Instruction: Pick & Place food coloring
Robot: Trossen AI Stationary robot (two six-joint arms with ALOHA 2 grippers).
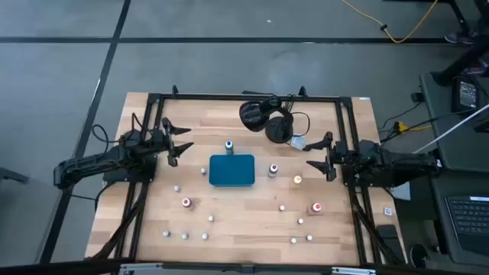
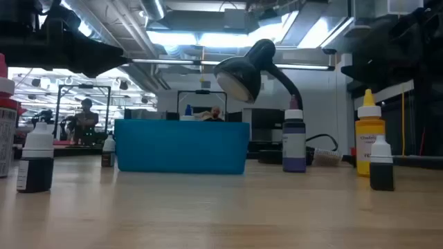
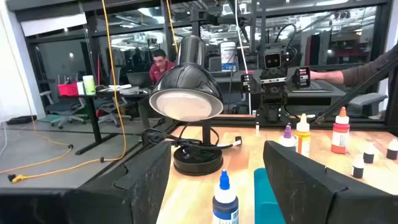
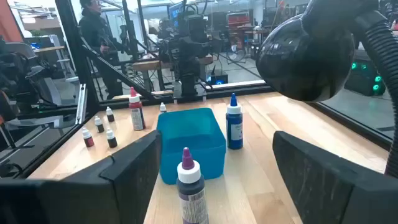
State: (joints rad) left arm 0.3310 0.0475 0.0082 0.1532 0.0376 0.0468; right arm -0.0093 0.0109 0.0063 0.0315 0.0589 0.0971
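Bottles (image 1: pixel 273 169) around teal tray (image 1: pixel 231 171), labels unreadable, both pincers (image 1: pixel 186 143) (image 1: pixel 313 158) wide, empty

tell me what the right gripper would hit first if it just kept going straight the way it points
Probably the left gripper: the purple-topped bottle stands centred between the open right gripper's fingers in the right wrist view, nearer than the teal tray. But the right gripper points level, high enough to pass over its tip.

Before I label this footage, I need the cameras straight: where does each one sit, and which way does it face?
High view: overhead, straight down on the teal tray; both arms show.
Low view: table height, level across to the tray; both grippers show.
Left wrist view: looks past its own open jaws at the blue-capped bottle.
Right wrist view: looks past its own open jaws at the purple-capped bottle.
All four share the tray.
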